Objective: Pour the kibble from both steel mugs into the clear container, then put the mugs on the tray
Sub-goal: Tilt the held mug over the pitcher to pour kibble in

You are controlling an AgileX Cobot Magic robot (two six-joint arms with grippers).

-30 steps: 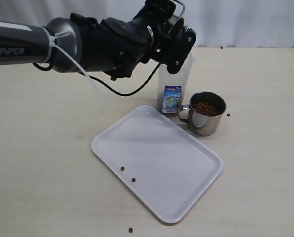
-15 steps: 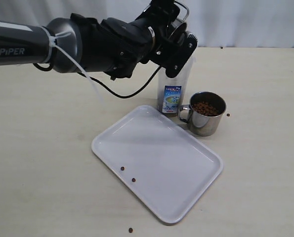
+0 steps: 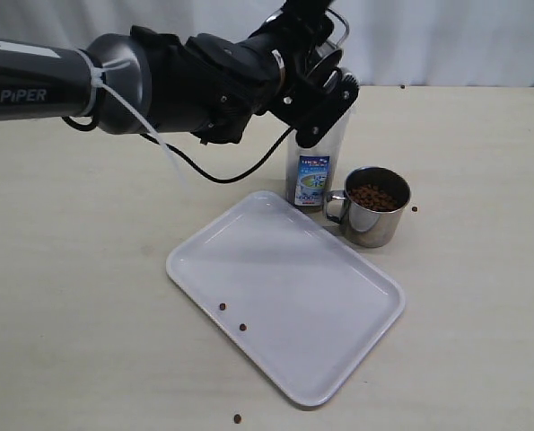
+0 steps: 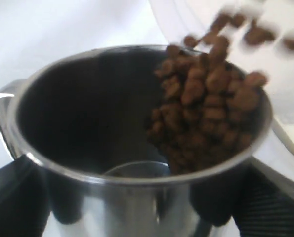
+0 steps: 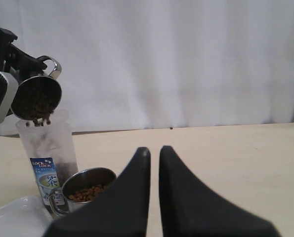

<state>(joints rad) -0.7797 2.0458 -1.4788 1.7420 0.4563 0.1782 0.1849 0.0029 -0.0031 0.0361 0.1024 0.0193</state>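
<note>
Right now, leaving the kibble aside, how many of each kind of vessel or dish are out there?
Steel mugs: 2 (one held aloft and tipped, one standing upright)
Clear container: 1
Tray: 1
Total: 4

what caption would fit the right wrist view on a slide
Tilted steel mug spills kibble into the clear container; the second mug sits filled beside it.

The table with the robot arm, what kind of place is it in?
Probably a robot lab: a plain table, a white curtain behind it, and a robot arm marked PIPER.
</note>
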